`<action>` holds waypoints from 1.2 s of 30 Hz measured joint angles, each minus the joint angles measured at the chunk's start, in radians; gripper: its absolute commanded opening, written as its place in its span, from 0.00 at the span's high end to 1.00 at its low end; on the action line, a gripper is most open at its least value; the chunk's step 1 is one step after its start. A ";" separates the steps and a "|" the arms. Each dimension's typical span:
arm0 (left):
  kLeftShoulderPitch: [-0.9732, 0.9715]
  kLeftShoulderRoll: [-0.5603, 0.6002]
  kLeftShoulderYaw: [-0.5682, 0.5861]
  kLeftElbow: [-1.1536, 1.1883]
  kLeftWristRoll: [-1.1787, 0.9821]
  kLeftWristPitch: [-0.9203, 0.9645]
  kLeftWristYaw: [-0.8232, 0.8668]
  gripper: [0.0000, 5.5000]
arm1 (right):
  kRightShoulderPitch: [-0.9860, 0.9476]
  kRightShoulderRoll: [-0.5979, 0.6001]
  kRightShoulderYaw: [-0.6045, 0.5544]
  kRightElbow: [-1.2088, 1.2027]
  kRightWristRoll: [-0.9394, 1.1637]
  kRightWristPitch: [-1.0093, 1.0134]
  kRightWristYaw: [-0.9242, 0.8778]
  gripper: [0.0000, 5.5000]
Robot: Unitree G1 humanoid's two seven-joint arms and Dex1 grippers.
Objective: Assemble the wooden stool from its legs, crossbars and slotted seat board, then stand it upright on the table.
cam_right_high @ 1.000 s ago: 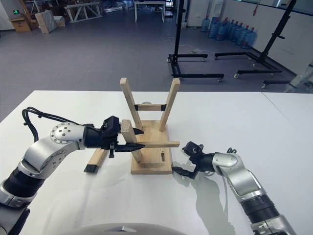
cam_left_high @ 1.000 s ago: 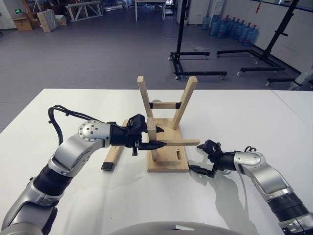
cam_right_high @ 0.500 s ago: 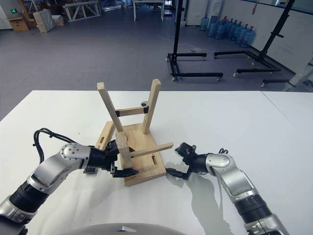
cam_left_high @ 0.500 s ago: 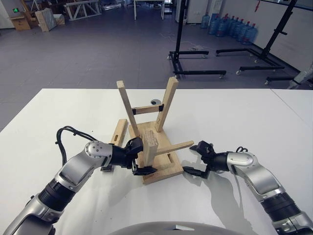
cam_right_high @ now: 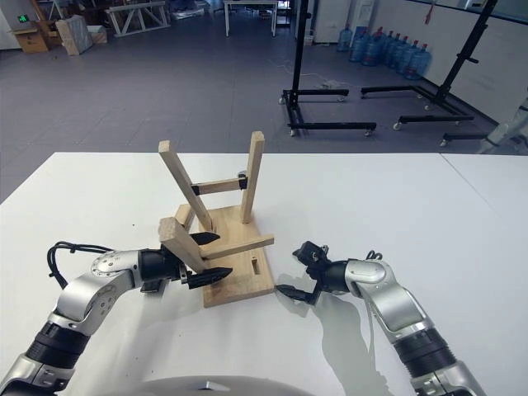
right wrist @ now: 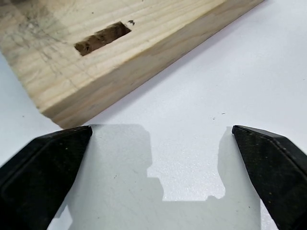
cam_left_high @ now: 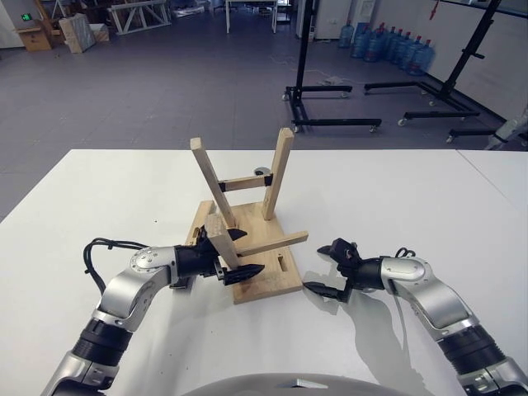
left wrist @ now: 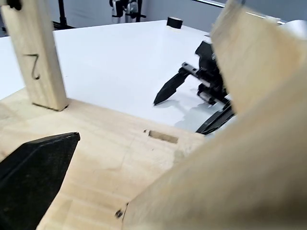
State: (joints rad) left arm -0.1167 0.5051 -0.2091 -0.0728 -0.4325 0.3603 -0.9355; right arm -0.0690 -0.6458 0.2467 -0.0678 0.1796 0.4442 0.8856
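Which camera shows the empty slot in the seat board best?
The right wrist view: the empty slot in the seat board sits close and unobstructed, its edges plain. The left wrist view shows it small and farther off; the eye views show it as a thin mark.

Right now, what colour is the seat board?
Seat board: pale natural wood, clearest in right wrist view.

Pale seat board is laid flat, two legs joined by a crossbar are stood up in it, third leg is tilted.
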 measured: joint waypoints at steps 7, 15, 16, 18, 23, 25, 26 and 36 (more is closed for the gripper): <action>0.032 0.024 -0.010 0.002 0.063 -0.057 -0.031 0.02 | -0.008 -0.047 -0.057 0.061 0.017 -0.020 0.032 0.02; 0.100 0.117 0.065 -0.172 0.053 -0.040 -0.042 0.02 | -0.034 -0.103 -0.121 0.163 0.016 -0.058 0.038 0.02; 0.109 0.125 0.072 -0.193 0.050 -0.035 -0.041 0.02 | -0.035 -0.103 -0.121 0.165 0.016 -0.059 0.038 0.02; 0.126 0.139 0.105 -0.220 0.046 -0.022 -0.030 0.02 | -0.038 -0.102 -0.121 0.170 0.016 -0.061 0.037 0.02; 0.266 0.218 0.450 -0.382 -0.141 0.221 0.092 0.02 | -0.029 -0.084 -0.166 0.185 0.017 -0.054 -0.013 0.02; 0.264 0.209 0.527 -0.385 -0.172 0.345 0.217 0.02 | -0.045 -0.030 -0.216 0.221 0.027 -0.037 -0.101 0.02; 0.256 0.186 0.534 -0.385 -0.187 0.401 0.276 0.02 | -0.072 0.007 -0.245 0.247 0.037 -0.026 -0.151 0.02; 0.163 -0.057 0.319 -0.340 -0.102 0.630 0.657 0.02 | -0.212 0.147 -0.276 0.326 0.034 0.014 -0.309 0.02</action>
State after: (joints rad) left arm 0.0464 0.4483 0.1099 -0.4127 -0.5348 0.9902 -0.2788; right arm -0.2806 -0.4986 -0.0294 0.2586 0.2134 0.4581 0.5762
